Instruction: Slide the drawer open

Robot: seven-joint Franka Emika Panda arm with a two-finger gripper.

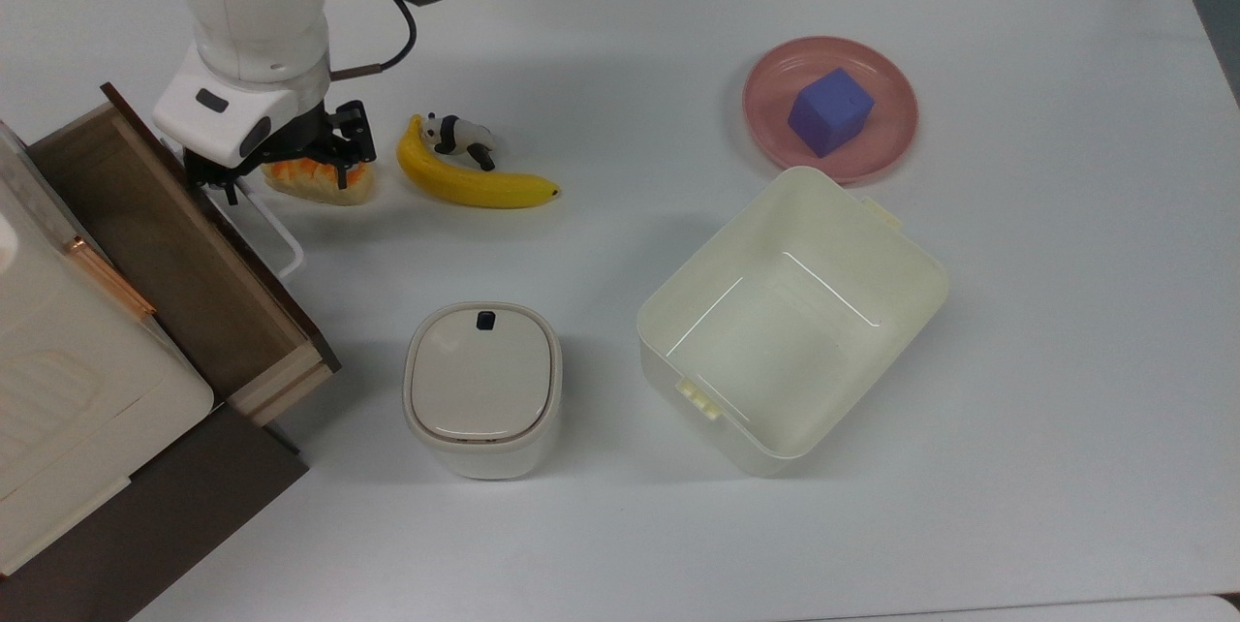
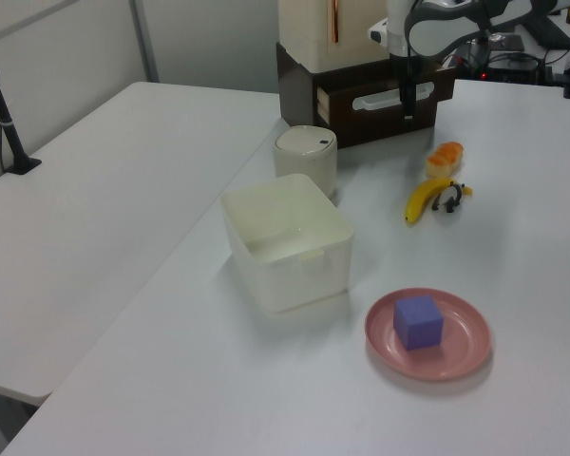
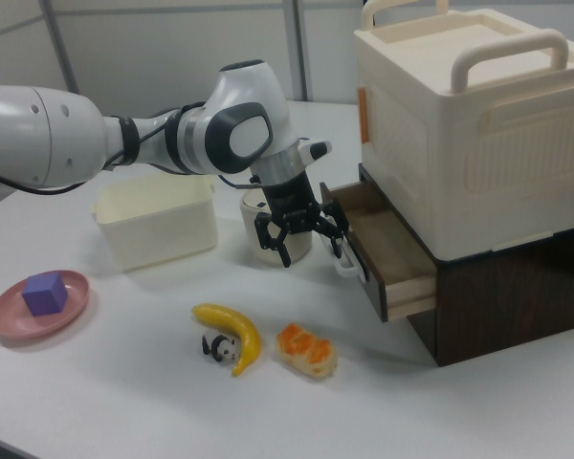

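— White table (image 1: pixel 1017 360): where's your drawer (image 1: pixel 184 264)?
— Pulled partway out of the dark cabinet (image 3: pixel 517 296), under the cream appliance (image 3: pixel 469 124).
— Gripper (image 1: pixel 281 178)?
— At the drawer's white handle (image 1: pixel 266 230), fingers spread apart.

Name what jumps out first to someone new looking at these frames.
The white robot arm at the top view's upper left, its gripper at the white handle of a half-open wooden drawer under a cream box. Next, the purple cube on a pink plate at the top view's upper right, and the banana with a toy panda beside it.
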